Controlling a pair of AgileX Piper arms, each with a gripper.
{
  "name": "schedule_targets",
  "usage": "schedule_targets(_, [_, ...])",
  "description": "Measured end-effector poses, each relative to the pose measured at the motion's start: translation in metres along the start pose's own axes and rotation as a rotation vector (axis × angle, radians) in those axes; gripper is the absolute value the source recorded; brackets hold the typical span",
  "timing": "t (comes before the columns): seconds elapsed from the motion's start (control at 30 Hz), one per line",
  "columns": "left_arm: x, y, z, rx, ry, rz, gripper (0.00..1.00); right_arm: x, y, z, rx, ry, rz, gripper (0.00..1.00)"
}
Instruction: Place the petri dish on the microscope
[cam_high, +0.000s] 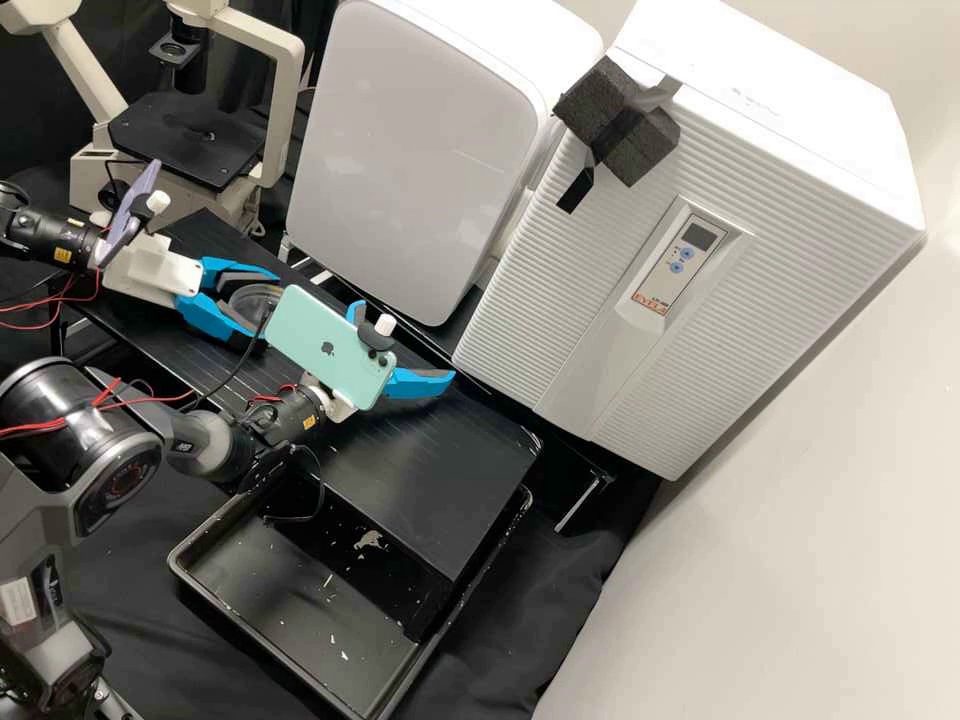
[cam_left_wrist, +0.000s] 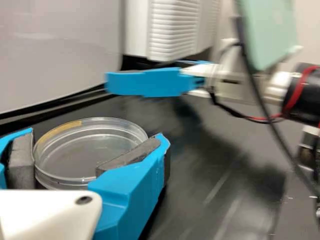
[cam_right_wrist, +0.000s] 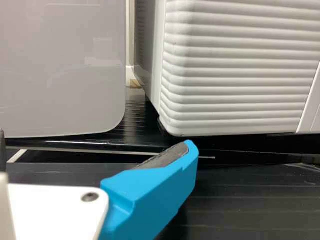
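Note:
In the high view, my left gripper (cam_high: 264, 306) is low over the bench's left part, its blue fingers shut on the clear petri dish (cam_high: 254, 299). The left wrist view has the round dish (cam_left_wrist: 90, 145) between the grey pads of my left gripper (cam_left_wrist: 94, 139); whether it touches the bench, I cannot tell. My right gripper (cam_high: 404, 342), partly behind a green phone, stands open nearer the bench's right end; the right wrist view has my right gripper (cam_right_wrist: 96, 146) with nothing between its fingers. The microscope (cam_high: 285, 110) stands at the back left, its black stage (cam_high: 190, 135) bare.
Behind the bench (cam_high: 430, 470) stand a white box with a grey front (cam_high: 420, 130) and a ribbed white cabinet (cam_high: 550, 290). A black tray (cam_high: 215, 600) lies at the bench's front edge. A purple phone (cam_high: 130, 213) and the green phone (cam_high: 325, 345) ride on the arms.

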Motion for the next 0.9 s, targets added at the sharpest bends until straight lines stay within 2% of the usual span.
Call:
schedule_targets(0.2, [-0.027,0.009,-0.021,-0.024,0.080,0.043,0.00,0.000,0.000,0.000,0.000,0.000,0.000,1.00])
schedule_targets(0.43, [-0.068,0.026,-0.040,-0.040,0.144,0.167,0.00,0.000,0.000,0.000,0.000,0.000,0.000,1.00])
schedule_targets(0.53, [-0.084,0.033,-0.052,-0.042,0.189,0.214,0.00,0.000,0.000,0.000,0.000,0.000,0.000,1.00])
schedule_targets(0.63, [-0.099,0.038,-0.071,-0.064,0.264,0.260,0.00,0.000,0.000,0.000,0.000,0.000,0.000,1.00])
schedule_targets(0.8, [-0.115,0.038,-0.100,-0.108,0.383,0.301,0.00,0.000,0.000,0.000,0.000,0.000,0.000,1.00])
schedule_targets(0.9, [-0.118,0.033,-0.118,-0.152,0.453,0.296,0.00,0.000,0.000,0.000,0.000,0.000,0.000,1.00])
